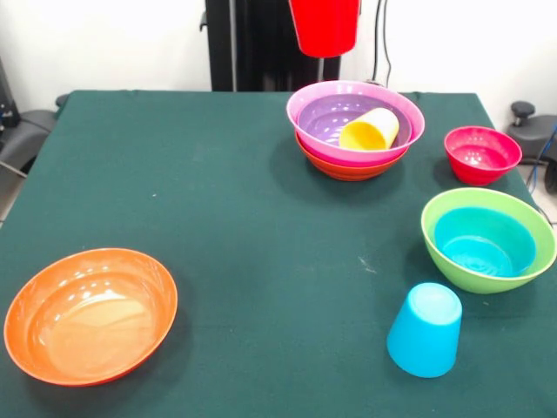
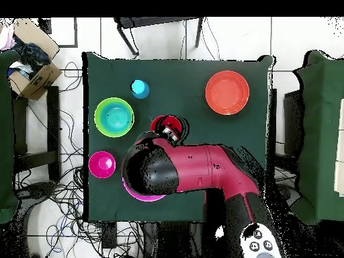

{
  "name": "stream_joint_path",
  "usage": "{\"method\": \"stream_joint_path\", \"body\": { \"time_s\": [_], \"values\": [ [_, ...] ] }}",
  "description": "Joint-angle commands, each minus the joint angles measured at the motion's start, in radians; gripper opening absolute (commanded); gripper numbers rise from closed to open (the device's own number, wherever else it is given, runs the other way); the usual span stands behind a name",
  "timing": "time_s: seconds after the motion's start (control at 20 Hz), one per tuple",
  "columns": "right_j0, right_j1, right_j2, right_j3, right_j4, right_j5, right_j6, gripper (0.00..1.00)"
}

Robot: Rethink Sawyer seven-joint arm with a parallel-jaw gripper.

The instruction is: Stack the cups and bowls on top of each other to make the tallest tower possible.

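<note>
The red cup hangs high in the front view, above and slightly left of the tower at the far right of the table — an orange bowl lowest, a magenta bowl on it, a purple bowl nested inside, and the yellow cup lying on its side in the purple bowl. The cup is clearly carried, since nothing else supports it, but the gripper itself is hidden above the picture's edge and under the arm in the overhead view, so how its fingers sit cannot be told. The step in hand looks like bringing the red cup to the pile. The tipped yellow cup is the difficulty: a tumbler set on its curved side would likely roll off, so the next move calls for placing the red cup on the bare part of the purple bowl's floor, or over the yellow one. Still loose are the crimson bowl just right of the tower, the lime green bowl nearer with the small blue bowl inside it, the upturned light blue cup near right, and a second orange bowl — near left, well apart.
</note>
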Motion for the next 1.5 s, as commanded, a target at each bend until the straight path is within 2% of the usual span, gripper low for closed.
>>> {"method": "stream_joint_path", "body": {
  "time_s": [0.05, 0.3, 0.6, 0.7, 0.95, 1.1, 1.25, 1.5],
  "values": [
    [-0.042, 0.024, 0.076, -0.049, -0.059, 0.250, -0.170, 0.00],
    [-0.057, 0.022, 0.100, -0.037, -0.072, 0.252, -0.162, 0.00],
    [-0.077, 0.045, 0.113, 0.030, -0.128, 0.154, -0.125, 0.00],
    [-0.076, 0.059, 0.109, 0.057, -0.159, 0.111, -0.100, 0.00],
    [-0.047, 0.127, 0.055, 0.116, -0.319, -0.065, -0.002, 0.00],
    [-0.026, 0.159, 0.029, 0.138, -0.380, -0.140, 0.058, 0.00],
    [-0.023, 0.164, 0.019, 0.171, -0.416, -0.195, 0.089, 0.00],
    [-0.018, 0.138, 0.020, 0.228, -0.423, -0.214, 0.111, 0.00]
  ]
}}
